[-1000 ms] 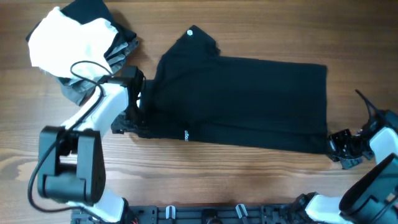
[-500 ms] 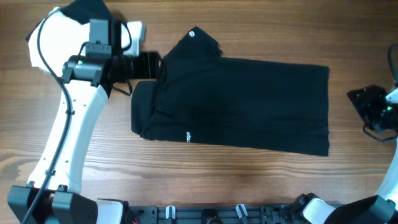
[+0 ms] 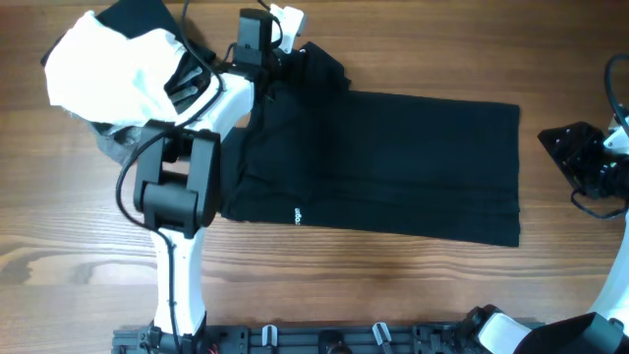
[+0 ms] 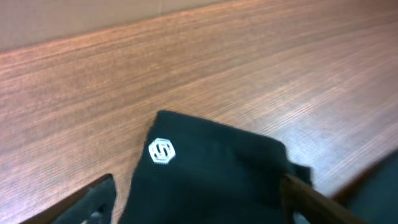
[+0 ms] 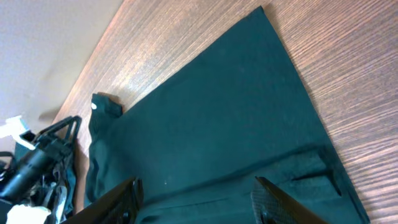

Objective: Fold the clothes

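Note:
A black garment (image 3: 393, 162) lies folded into a long rectangle across the middle of the table. Its top-left flap (image 4: 211, 162) carries a small white hexagon logo (image 4: 163, 151). My left gripper (image 3: 293, 49) hovers at that flap, open, with its two fingers (image 4: 93, 200) on either side of the cloth and not closed on it. My right gripper (image 3: 572, 152) is off the garment's right edge, open and empty. In the right wrist view the gripper (image 5: 199, 202) looks along the black garment (image 5: 211, 124) towards the left arm.
A pile of other clothes sits at the top left: a white garment (image 3: 108, 69), a black one (image 3: 147, 15) and a grey one (image 3: 123, 147). The left arm's white links (image 3: 182, 167) cross the garment's left edge. Bare wood (image 3: 393, 285) runs along the front.
My left arm swung from the garment's lower-left edge up to the top-left flap and its jaws widened. My right gripper opened, let go of the lower-right corner and drew back to the right.

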